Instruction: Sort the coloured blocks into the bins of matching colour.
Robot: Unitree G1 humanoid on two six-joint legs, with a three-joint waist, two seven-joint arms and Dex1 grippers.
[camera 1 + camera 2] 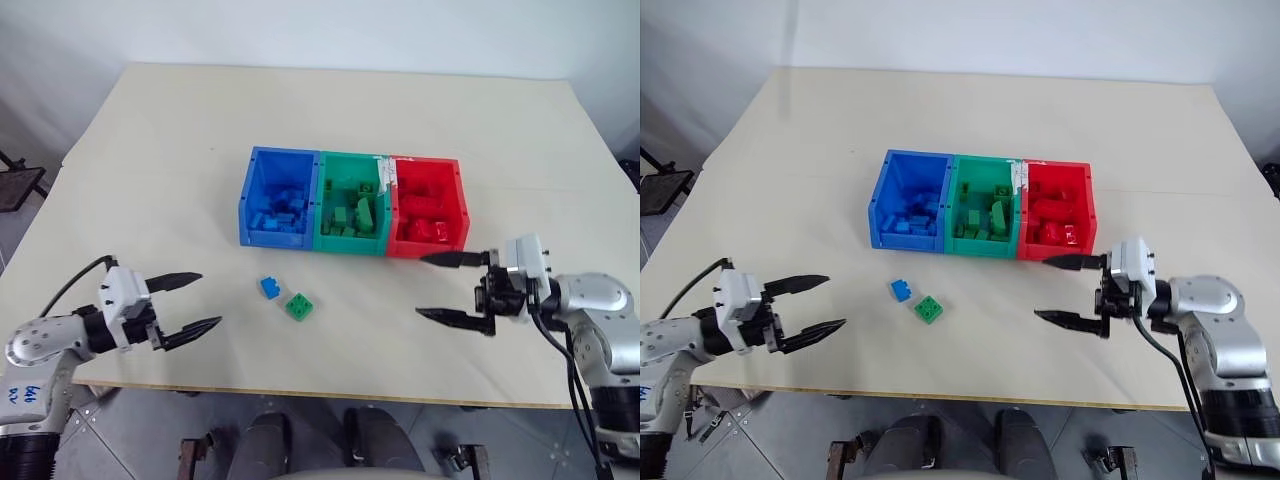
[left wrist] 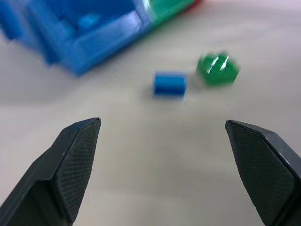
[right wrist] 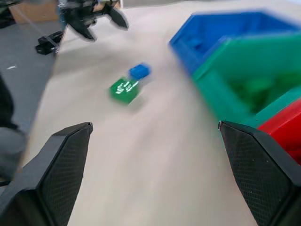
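Both end effectors, left (image 1: pixel 186 303) and right (image 1: pixel 455 287), are gaping wide, empty. Blue block (image 1: pixel 268 287) is sitting nearest the blue bin (image 1: pixel 262 160); I'd approach it squarely, clearing the green block (image 1: pixel 299 306).

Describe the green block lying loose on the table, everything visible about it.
The green block is a small, glossy plastic brick, squarish, with studs on its top face. It lies flat on the beige table, in front of the bins and apart from them. A smaller blue block lies close beside it toward the robot's left; whether the two touch cannot be told. Neither gripper touches it.
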